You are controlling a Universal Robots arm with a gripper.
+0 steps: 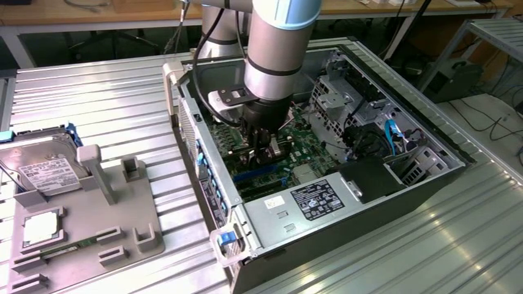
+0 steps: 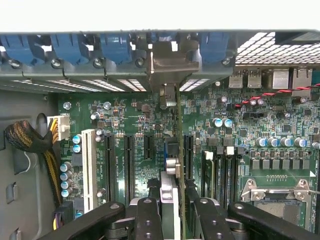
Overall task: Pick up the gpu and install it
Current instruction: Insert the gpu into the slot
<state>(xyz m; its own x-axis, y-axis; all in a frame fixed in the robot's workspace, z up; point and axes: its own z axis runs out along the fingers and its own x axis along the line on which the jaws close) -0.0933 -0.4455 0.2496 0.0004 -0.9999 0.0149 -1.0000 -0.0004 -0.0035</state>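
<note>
1. The end effector [image 2: 173,212] is down inside the open computer case [image 1: 425,141], at about eleven o'clock from the labelled power supply [image 1: 315,199] in the exterior view. It is clenched on the gpu [image 2: 170,192], one finger on each face.
2. The gpu stands on edge over the motherboard's row of black expansion slots [image 2: 129,165]. Its silver bracket [image 2: 167,62] is up against the case's rear wall, among the blue retainer clips [image 2: 115,47]. I cannot tell whether the card's lower edge has entered a slot.
3. The step in hand looks like seating the card, and it goes well only if the card is kept plumb. A lean to either side would likely jam the edge connector on the slot's lip.
4. The bracket has to line up too. Its tongue should slide down the rear opening rather than catch on the metal frame.
5. Pressure is best straight down and even along the card's length, since the grip sits toward the end far from the bracket and could rock it.
6. The capacitors just beside the slots and the processor socket [image 2: 275,192] deserve clearance.
7. The fixture tray [image 1: 106,233], at nine o'clock from the case on the surface [image 1: 106,104], carries the hard drive [image 1: 45,171].
</note>
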